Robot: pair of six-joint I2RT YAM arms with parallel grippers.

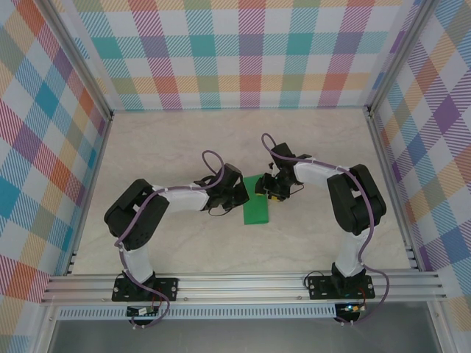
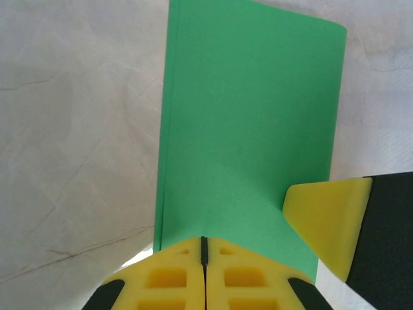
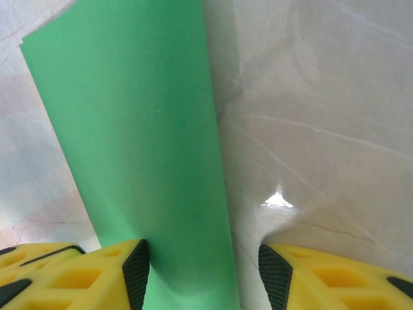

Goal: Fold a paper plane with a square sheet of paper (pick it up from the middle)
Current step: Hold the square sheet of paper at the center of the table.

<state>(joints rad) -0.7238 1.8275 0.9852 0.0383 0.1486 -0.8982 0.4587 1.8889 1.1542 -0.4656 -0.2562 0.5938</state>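
The square sheet of paper [image 1: 256, 212] is bright green and lies as a narrow rectangle on the table between both arms. In the left wrist view the paper [image 2: 251, 116] shows two layers along its left edge and rises slightly toward my left gripper [image 2: 204, 248]. That gripper's yellow jaws are shut above the paper. From above, the left gripper [image 1: 243, 197] sits at the sheet's left side. My right gripper [image 1: 271, 193] is over its far end. It stands open [image 3: 203, 265], one fingertip [image 2: 326, 223] resting on the paper [image 3: 135, 129], the other over bare table.
The tabletop [image 1: 169, 147] is pale marble-patterned. Checked walls [image 1: 243, 51] close it in on three sides, with metal posts at the corners. An aluminium rail [image 1: 243, 283] carrying both arm bases runs along the near edge.
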